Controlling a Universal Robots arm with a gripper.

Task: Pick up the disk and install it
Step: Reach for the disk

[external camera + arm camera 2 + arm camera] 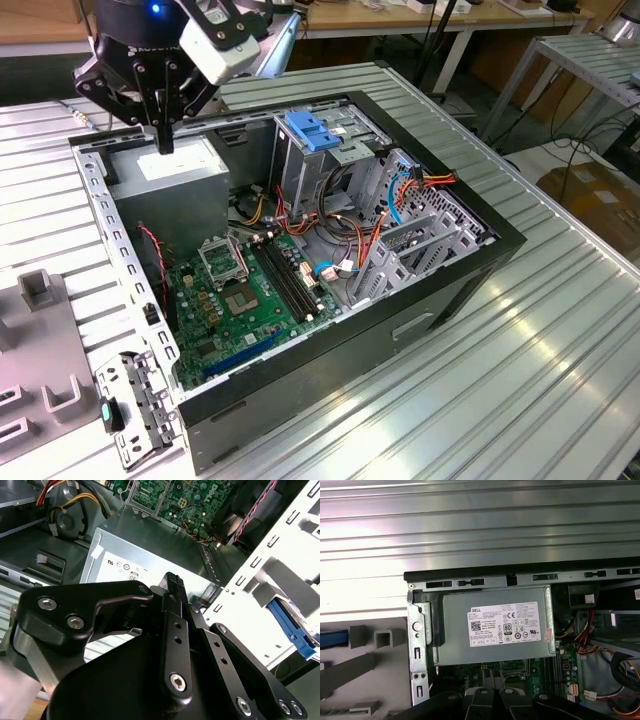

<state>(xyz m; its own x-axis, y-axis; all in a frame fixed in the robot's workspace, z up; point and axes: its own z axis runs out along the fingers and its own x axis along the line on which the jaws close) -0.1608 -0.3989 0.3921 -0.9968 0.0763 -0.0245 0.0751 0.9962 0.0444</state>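
In the exterior view my black pincer (165, 138) hangs with its fingers pointing down, clenched together with nothing between them, just over the big grey metal power-supply box with a white sticker (185, 180); that box sits in a corner of the open black computer case (300, 390), which rests on the ribbed aluminium table (520, 400); inside the case lie the green motherboard (235, 300) and, toward the exterior view's right of me, a tall metal cage topped with a blue plastic latch (310, 132); grey plastic fixture blocks (40, 290) stand on the table outside the case, at the exterior view's left.

In the second wrist view my fingertips (172, 582) meet above the box's sticker; past the white perforated case frame (250, 580) shows a blue plastic end that I take for the disk (292, 627), a flat drive in a blue carrier, mostly hidden, so I cannot tell for certain.

In the first wrist view the power-supply box lies beneath me, sticker up, inside the case's black rim; beside the case stand the fixture blocks, and among them a blue strip, seemingly the same disk (331, 639), cut off by the picture's edge and well apart from my pincer.
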